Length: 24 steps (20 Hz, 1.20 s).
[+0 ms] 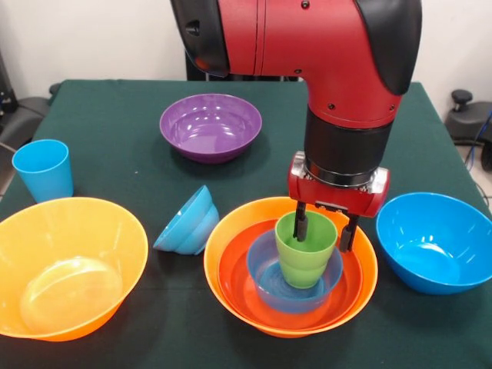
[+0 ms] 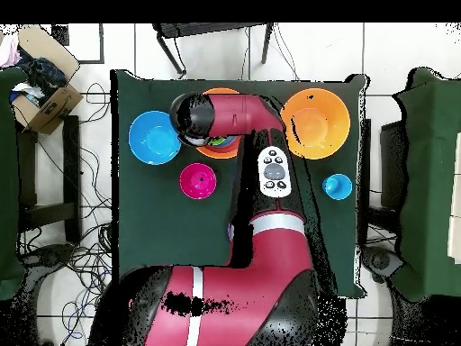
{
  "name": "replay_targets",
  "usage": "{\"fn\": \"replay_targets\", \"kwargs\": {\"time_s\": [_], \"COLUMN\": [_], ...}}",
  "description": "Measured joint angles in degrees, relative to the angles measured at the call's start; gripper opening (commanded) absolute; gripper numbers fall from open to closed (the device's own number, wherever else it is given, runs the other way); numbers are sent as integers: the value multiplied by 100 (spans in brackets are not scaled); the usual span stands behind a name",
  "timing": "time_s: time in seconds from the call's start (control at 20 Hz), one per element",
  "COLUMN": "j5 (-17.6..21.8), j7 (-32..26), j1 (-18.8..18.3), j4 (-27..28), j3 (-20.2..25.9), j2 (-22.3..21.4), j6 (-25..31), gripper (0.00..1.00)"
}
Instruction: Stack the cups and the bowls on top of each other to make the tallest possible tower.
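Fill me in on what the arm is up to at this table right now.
The gripper has one finger inside and one outside the rim of the lime green cup, which sits in a small blue bowl nested in a red-orange bowl inside a big orange bowl. Loose around this tower are another orange bowl, a purple bowl, a blue bowl, a tipped blue bowl and a light blue cup.

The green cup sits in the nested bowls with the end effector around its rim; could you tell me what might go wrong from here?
1. The green cup stands upright in the small blue bowl; it may tip if knocked.
2. The end effector has one finger inside the cup and one outside, so withdrawing could drag the cup along.
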State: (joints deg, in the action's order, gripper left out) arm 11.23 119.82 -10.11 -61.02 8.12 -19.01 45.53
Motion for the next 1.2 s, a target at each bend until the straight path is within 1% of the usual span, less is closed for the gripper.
{"fn": "replay_targets", "kwargs": {"time_s": [0.55,1.2], "j5": [-1,-13], "j7": [0,0], "j1": [0,-20], "j4": [-17,-153], "j3": [1,4], "j2": [-33,-570], "j6": [-1,0], "gripper": [100,100]}}
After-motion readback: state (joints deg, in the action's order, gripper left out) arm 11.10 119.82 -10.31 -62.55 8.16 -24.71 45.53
